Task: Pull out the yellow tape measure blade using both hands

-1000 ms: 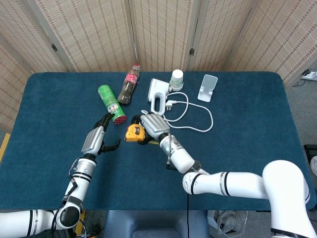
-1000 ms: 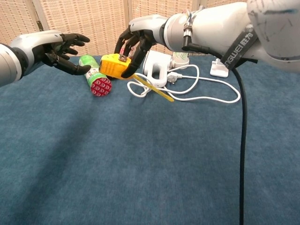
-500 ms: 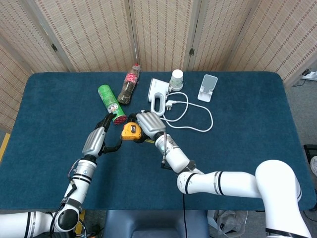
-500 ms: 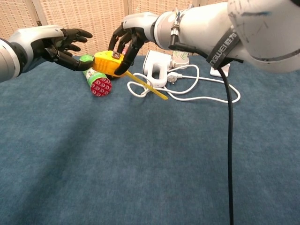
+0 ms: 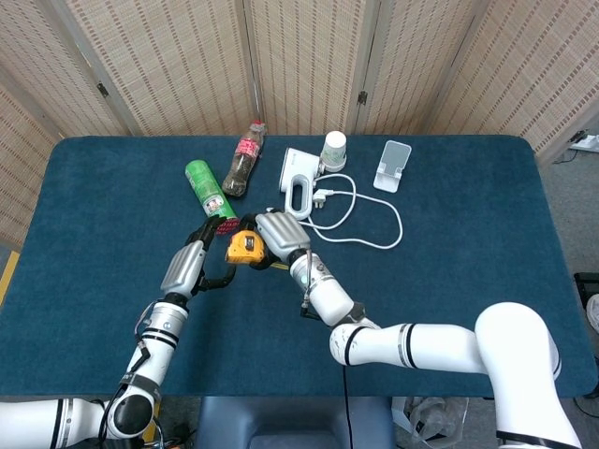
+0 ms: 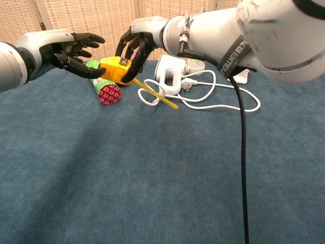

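the right hand [image 6: 136, 43] grips the yellow tape measure [image 6: 115, 70] above the counter [image 6: 152, 168], its blade [image 6: 157, 94] trailing out, while the left hand [image 6: 71, 48], fingers apart and empty, should close firmly on the case before pulling.

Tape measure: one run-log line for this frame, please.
right robot hand: grips tape measure, off table | blade: partly out | left robot hand: open beside case, not gripping
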